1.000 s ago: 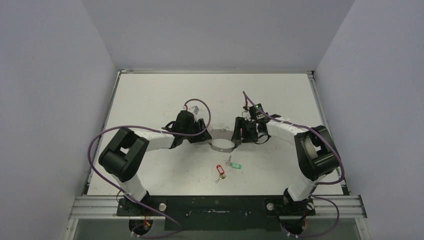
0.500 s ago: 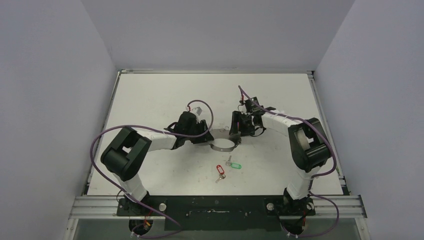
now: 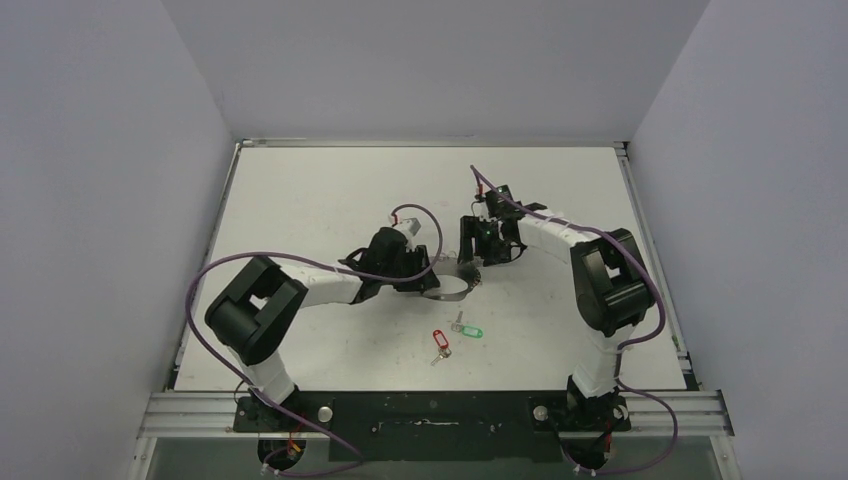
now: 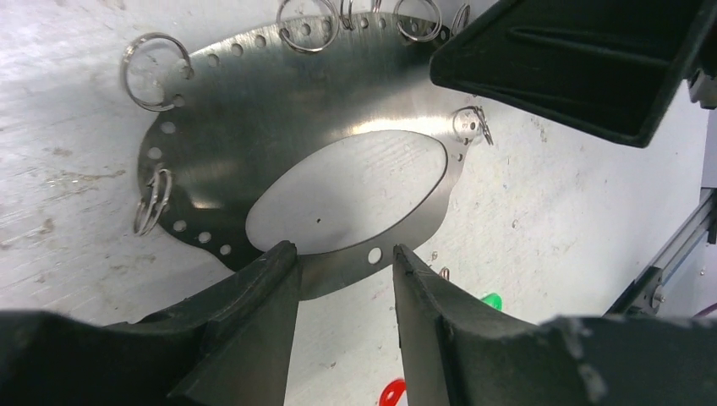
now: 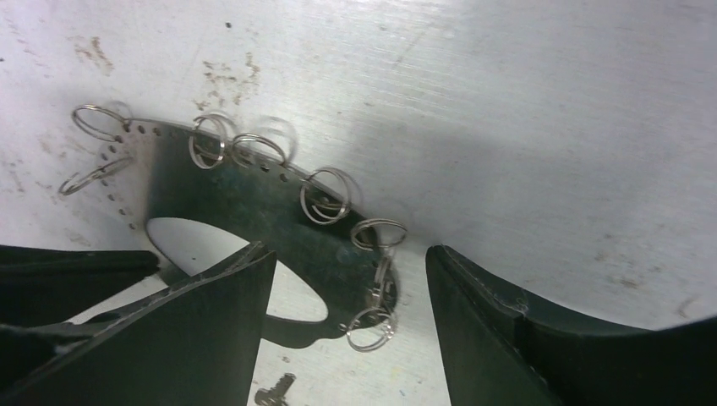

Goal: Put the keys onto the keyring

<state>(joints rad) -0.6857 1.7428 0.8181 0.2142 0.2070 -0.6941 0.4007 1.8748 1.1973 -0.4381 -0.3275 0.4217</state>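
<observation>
Two arms [image 3: 320,285] bent inward | left fingers [image 4: 245,313], right fingers [image 5: 211,330] astride keyring [image 4: 254,152]

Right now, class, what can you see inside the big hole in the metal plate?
Inside the hole of the metal plate, only bare white table shows, with one tiny dark speck. Whatever lies beneath the solid metal is covered.

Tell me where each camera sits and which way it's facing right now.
Top external: above and behind the bases, looking down on the table; shows both arms, left hand, right hand, keyring, keys.
Left wrist: on the left arm, looking down past its own fingers at the keyring's rim.
Right wrist: on the right arm, looking down between its spread fingers at the split rings.
Shared: both wrist views show the keyring.
</observation>
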